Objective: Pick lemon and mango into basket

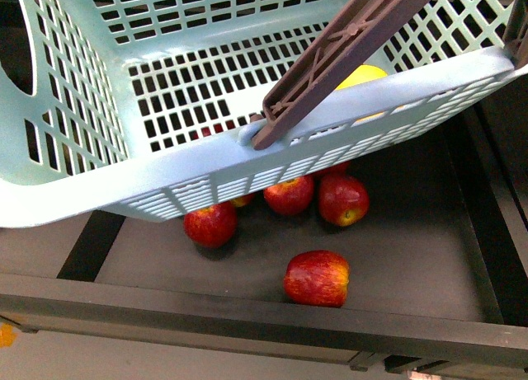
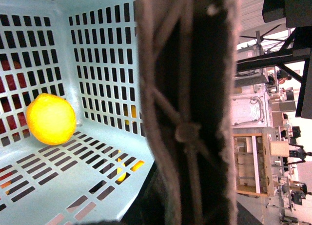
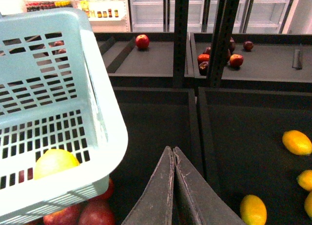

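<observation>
Basket up and tilted over red apples, brown handle slanting across rim. Right gripper beside basket, pinched shut, holding nothing. Left gripper holding basket by handle. Mango well apart from basket, unpicked. Lemon inside basket, loose on sloped floor; more tilt, likely rolls, maybe spills out.

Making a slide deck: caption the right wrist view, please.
Shut, empty right gripper near teal basket holding one yellow fruit.
</observation>
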